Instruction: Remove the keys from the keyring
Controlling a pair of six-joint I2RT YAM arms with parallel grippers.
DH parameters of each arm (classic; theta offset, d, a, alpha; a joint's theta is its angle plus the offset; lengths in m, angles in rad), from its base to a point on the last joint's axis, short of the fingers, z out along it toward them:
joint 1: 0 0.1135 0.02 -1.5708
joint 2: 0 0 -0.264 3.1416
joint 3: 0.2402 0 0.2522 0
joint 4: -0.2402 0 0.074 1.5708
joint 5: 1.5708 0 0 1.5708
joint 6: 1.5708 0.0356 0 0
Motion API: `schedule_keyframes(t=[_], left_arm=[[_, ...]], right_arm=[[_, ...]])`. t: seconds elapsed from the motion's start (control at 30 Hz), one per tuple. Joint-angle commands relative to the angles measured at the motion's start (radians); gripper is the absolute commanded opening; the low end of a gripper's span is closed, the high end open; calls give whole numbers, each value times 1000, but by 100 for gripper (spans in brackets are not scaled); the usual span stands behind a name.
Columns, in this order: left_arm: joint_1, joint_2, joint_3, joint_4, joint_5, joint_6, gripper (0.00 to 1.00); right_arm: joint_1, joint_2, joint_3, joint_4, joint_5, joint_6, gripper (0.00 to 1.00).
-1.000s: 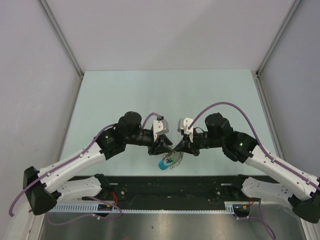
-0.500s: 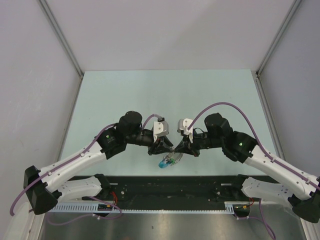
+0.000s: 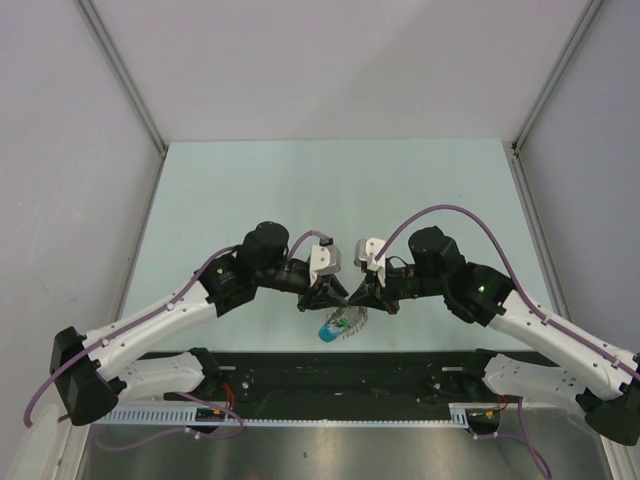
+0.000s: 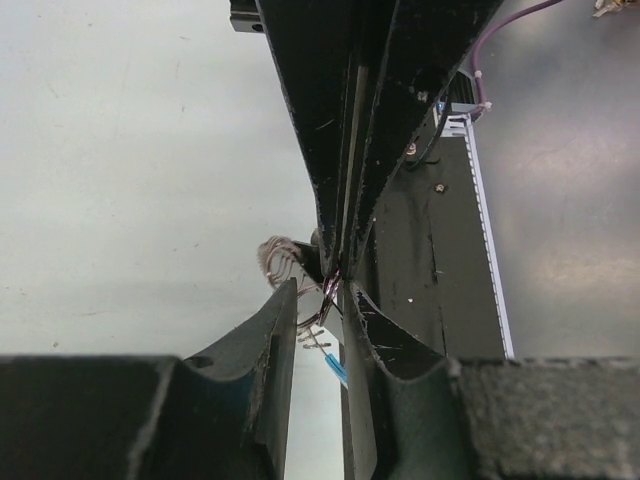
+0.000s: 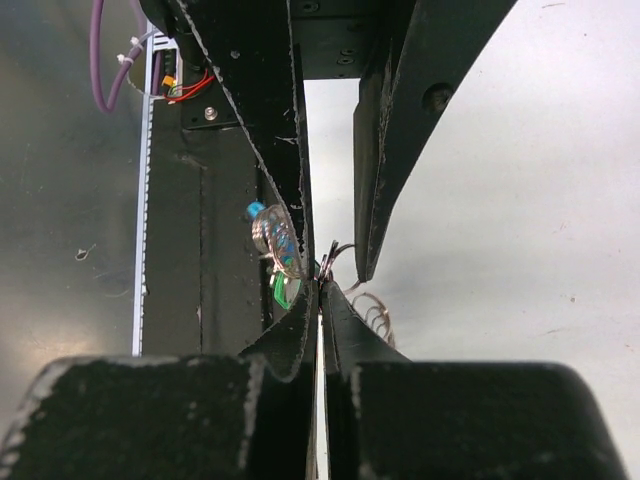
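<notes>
— What does the surface look like?
— The surface (image 3: 300,190) is a flat, pale green sheet, matt and plain. Grey walls (image 3: 320,60) close it in at the back and on both sides, and a black plate (image 3: 350,368) runs along its near edge.
— Does anything lie on it?
— Not the keys (image 3: 340,326) on the keyring (image 4: 326,290), a small silvery bunch with a blue piece. It sits over the near middle, just beside the black plate. The bunch hangs above the surface and does not touch it.
</notes>
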Motion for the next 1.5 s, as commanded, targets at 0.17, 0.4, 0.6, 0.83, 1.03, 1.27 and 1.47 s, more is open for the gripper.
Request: schedule_keyframes(t=[0.17,0.4,0.6,0.83,1.03,1.27,1.47], left_arm=[[-1,6,36,-14,53,39,3],[6,-5,23,26,22,-8,0],[40,-48,-3,99,36,-57,0],[66,-85,-23,162,120,-96,0],[66,-94,-33,176,154,-116,0],[68,-88,-34,188,174,-130,1],[68,-93,-39,187,170,-131,0]], right_arm=[[4,-5,58,72,-19,-5,0],[-7,-5,53,62,15,12,0],[-43,-45,9,71,38,58,0],[-83,-161,-57,146,6,73,27],[-89,-171,-70,175,-91,55,40],[-86,-126,-70,229,-125,47,44],[-82,-93,-73,259,-134,55,30]])
